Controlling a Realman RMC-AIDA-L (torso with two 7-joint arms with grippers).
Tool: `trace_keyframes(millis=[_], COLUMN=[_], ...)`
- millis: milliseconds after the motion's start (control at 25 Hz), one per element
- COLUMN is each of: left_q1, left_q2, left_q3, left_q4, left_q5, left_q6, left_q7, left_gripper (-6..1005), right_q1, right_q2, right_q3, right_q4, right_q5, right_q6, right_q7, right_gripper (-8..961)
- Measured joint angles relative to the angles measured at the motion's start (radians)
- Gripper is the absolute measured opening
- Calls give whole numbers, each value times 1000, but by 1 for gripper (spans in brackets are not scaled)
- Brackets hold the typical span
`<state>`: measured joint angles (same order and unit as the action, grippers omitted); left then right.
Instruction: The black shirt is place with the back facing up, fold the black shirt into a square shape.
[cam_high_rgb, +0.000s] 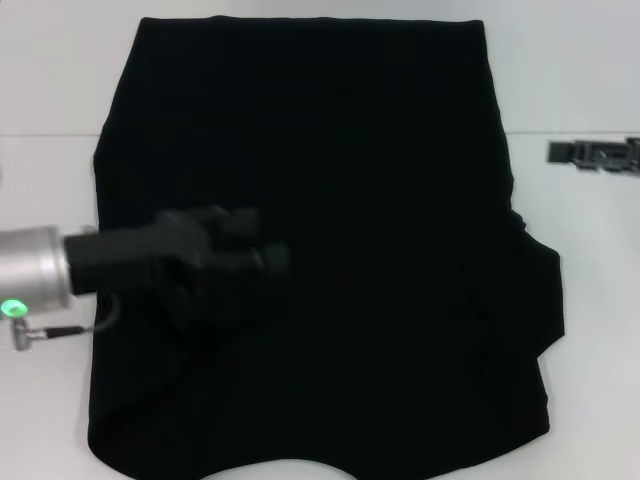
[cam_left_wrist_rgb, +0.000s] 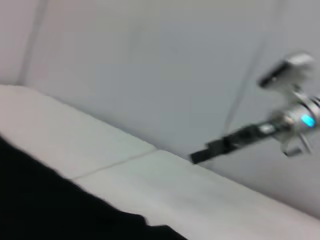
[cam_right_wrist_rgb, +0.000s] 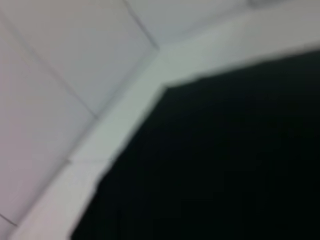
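Head view: left hand (cam_high_rgb: 262, 258) sits over the shirt's (cam_high_rgb: 370, 200) left-middle area, blurred, can't tell if open or closed. Shirt lies spread on the white worktop (cam_high_rgb: 590, 330), right edge bunched. Right hand (cam_high_rgb: 598, 155) at far right, off the cloth, state unclear.

Left wrist: shirt edge (cam_left_wrist_rgb: 50, 210), worktop (cam_left_wrist_rgb: 200, 195), right hand (cam_left_wrist_rgb: 220, 146) farther off.

Right wrist: shirt (cam_right_wrist_rgb: 225, 160) on worktop (cam_right_wrist_rgb: 115, 130).

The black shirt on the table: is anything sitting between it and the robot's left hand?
Nothing visible does. The left hand is already over the black shirt, on its left part, with only dark cloth beneath it. The right hand sits off to the side, past the shirt's right edge, above the white table.
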<state>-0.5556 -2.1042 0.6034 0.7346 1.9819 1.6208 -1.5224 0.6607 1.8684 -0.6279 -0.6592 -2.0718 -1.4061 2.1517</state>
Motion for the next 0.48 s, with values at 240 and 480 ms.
trace_keyframes(millis=[240,480], left_q1=[-2,-11], left_q2=[-33,-32], left_q3=[102,201], left_q4=[-5,-4], left_q5=[9,11], left_q6=[3,-7], left_q7=[145,177], left_gripper=[839,937], right_q1=[15,19], right_q2=[-47,-50], right_q3=[-5,-6], right_q4=[-1,0], right_q5=[-195,-312], right_q6=[-48,-111], right_q7=[209,270], right_gripper=[850,851])
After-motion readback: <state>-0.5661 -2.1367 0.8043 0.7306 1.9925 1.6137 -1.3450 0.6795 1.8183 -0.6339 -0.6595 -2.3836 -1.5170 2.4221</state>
